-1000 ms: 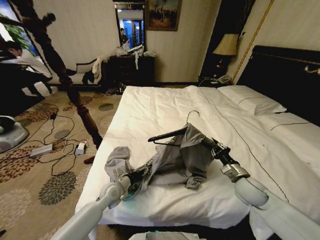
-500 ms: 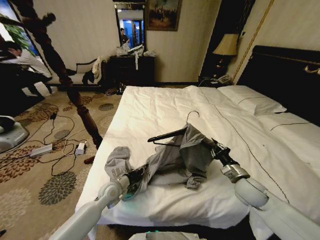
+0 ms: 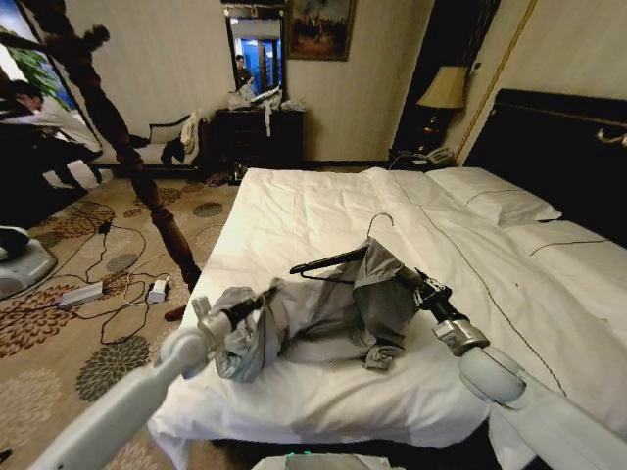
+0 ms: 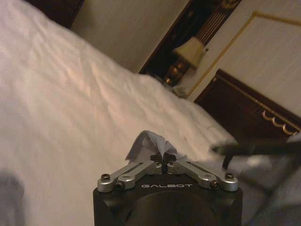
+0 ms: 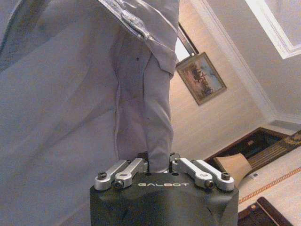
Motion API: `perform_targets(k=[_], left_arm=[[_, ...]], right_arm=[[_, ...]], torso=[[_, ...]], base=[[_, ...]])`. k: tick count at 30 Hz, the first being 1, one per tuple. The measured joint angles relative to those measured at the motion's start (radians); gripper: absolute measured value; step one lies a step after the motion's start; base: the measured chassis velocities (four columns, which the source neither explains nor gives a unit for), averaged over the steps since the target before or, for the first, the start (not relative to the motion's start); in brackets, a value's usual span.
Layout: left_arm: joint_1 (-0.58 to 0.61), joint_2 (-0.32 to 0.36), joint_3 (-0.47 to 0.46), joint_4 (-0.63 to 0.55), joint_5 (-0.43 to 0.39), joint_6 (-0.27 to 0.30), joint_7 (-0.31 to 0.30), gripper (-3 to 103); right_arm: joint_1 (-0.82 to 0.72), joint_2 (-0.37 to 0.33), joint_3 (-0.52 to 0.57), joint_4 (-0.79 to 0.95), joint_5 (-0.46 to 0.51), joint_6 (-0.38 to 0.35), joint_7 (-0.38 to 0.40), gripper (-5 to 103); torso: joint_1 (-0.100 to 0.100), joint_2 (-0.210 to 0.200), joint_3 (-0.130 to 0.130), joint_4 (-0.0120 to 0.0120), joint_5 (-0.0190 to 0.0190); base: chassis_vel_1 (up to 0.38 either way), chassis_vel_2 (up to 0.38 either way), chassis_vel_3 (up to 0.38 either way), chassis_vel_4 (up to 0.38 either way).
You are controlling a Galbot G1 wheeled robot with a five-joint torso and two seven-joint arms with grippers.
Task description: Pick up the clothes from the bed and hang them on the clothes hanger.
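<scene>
The light grey clothes [image 3: 328, 313], a collared shirt, lie bunched on the near part of the white bed [image 3: 313, 206]. The dark clothes hanger [image 3: 330, 262] pokes out of the shirt's top, its wire hook [image 3: 378, 223] pointing up. My left gripper [image 3: 257, 300] is shut on a fold at the shirt's left end, held a little above the duvet. In the left wrist view the left gripper [image 4: 163, 163] pinches a small peak of grey fabric [image 4: 149, 142]. At the shirt's right side, my right gripper [image 3: 411, 282] is shut on the cloth. The right wrist view shows the right gripper [image 5: 160, 165] clamped on a hanging strip of shirt [image 5: 157, 122].
White pillows [image 3: 495, 201] and a dark headboard [image 3: 558, 147] lie at the far right. A tall dark wooden coat stand [image 3: 108, 122] rises left of the bed. Cables and a power strip [image 3: 80, 294] lie on the patterned carpet. A lamp [image 3: 446, 88] stands on the nightstand.
My left gripper has moved left and up with shirt fabric, lifting the shirt's left end. The right gripper and the hanger have barely moved.
</scene>
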Motion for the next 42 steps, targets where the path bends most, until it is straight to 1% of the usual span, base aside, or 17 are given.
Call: perform_targets(k=[2, 5, 7, 10, 15, 18, 21, 23, 24, 27, 29, 31, 33, 35, 37, 39, 42], left_arm=[[-0.01, 0.004, 0.0, -0.001, -0.006, 0.001, -0.002, 0], [-0.13, 0.049, 0.026, -0.021, -0.081, 0.012, -0.025, 0], [-0.148, 0.056, 0.033, -0.026, -0.091, 0.014, -0.028, 0], [-0.226, 0.081, 0.075, -0.062, -0.129, 0.025, -0.047, 0], [-0.269, 0.101, 0.119, -0.113, -0.14, 0.029, -0.057, 0], [-0.294, 0.118, 0.159, -0.178, -0.143, 0.034, -0.058, 0], [-0.32, 0.121, 0.191, -0.193, -0.144, 0.034, -0.061, 0], [-0.362, 0.12, 0.248, -0.197, -0.135, 0.034, -0.071, 0], [-0.362, 0.12, 0.248, -0.197, -0.135, 0.034, -0.071, 0], [-0.405, 0.096, 0.299, -0.185, -0.126, 0.033, -0.089, 0], [-0.416, 0.09, 0.31, -0.183, -0.125, 0.033, -0.092, 0], [-0.449, 0.078, 0.345, -0.177, -0.122, 0.033, -0.097, 0], [-0.513, 0.062, 0.398, -0.163, -0.119, 0.033, -0.098, 0], [-0.534, 0.057, 0.409, -0.155, -0.119, 0.032, -0.097, 0], [-0.608, 0.041, 0.442, -0.119, -0.124, 0.031, -0.096, 0], [-0.629, 0.038, 0.453, -0.111, -0.126, 0.031, -0.096, 0], [-0.742, 0.014, 0.533, -0.082, -0.143, 0.029, -0.094, 0]], right_arm=[[0.0, -0.001, 0.0, 0.0, -0.001, 0.002, -0.002, 15], [0.008, -0.008, -0.002, 0.003, -0.011, 0.014, -0.024, 15], [0.012, -0.008, -0.005, 0.003, -0.013, 0.014, -0.027, 15], [0.036, -0.008, -0.02, -0.003, -0.013, 0.011, -0.031, 15], [0.052, -0.008, -0.028, -0.014, -0.003, -0.001, -0.031, 15], [0.068, -0.011, -0.033, -0.027, 0.02, -0.02, -0.029, 15], [0.071, -0.018, -0.037, -0.025, 0.023, -0.023, -0.03, 15], [0.083, -0.029, -0.048, -0.002, 0.038, -0.046, -0.035, 15], [0.083, -0.029, -0.048, -0.002, 0.038, -0.046, -0.035, 15], [0.094, -0.041, -0.052, 0.023, 0.06, -0.072, -0.039, 15], [0.095, -0.045, -0.053, 0.025, 0.062, -0.075, -0.04, 15], [0.102, -0.051, -0.056, 0.024, 0.069, -0.08, -0.04, 15], [0.123, -0.056, -0.07, 0.021, 0.083, -0.088, -0.04, 15], [0.132, -0.059, -0.077, 0.02, 0.086, -0.089, -0.04, 15], [0.182, -0.068, -0.116, 0.018, 0.094, -0.095, -0.041, 15], [0.203, -0.069, -0.133, 0.016, 0.097, -0.098, -0.041, 15], [0.344, -0.063, -0.242, -0.018, 0.116, -0.107, -0.035, 15]], torso=[[0.0, 0.0, 0.0, 0.0, 0.0001], [0.0, 0.0, 0.0, -0.0002, 0.0], [0.0, 0.0, 0.0, -0.0002, 0.0001], [0.0, 0.0, 0.0, 0.0001, 0.0001], [0.0, 0.0, 0.0, -0.0002, 0.0001], [0.0, 0.0, 0.0, 0.0003, 0.0002], [0.0, 0.0, 0.0, 0.0001, 0.0003], [0.0, 0.0, 0.0, -0.0002, 0.0003], [0.0, 0.0, 0.0, -0.0002, 0.0003], [0.0, 0.0, 0.0, 0.0003, -0.0002], [0.0, 0.0, 0.0, 0.0002, -0.0001], [0.0, 0.0, 0.0, -0.0001, 0.0001], [0.0, 0.0, 0.0, -0.0002, 0.0003], [0.0, 0.0, 0.0, -0.0003, 0.0004], [0.0, 0.0, 0.0, -0.0001, -0.0001], [0.0, 0.0, 0.0, 0.0, 0.0], [0.0, 0.0, 0.0, 0.0003, 0.0003]], base=[[0.0, 0.0, 0.0, 0.0], [0.0, 0.0, 0.0, 0.0], [0.0, 0.0, 0.0, 0.0], [0.0, 0.0, 0.0, 0.0], [0.0, 0.0, 0.0, 0.0], [0.0, 0.0, 0.0, 0.0], [0.0, 0.0, 0.0, 0.0], [0.0, 0.0, 0.0, 0.0], [0.0, 0.0, 0.0, 0.0], [0.0, 0.0, 0.0, 0.0], [0.0, 0.0, 0.0, 0.0], [0.0, 0.0, 0.0, 0.0], [0.0, 0.0, 0.0, 0.0], [0.0, 0.0, 0.0, 0.0], [0.0, 0.0, 0.0, 0.0], [0.0, 0.0, 0.0, 0.0], [0.0, 0.0, 0.0, 0.0]])
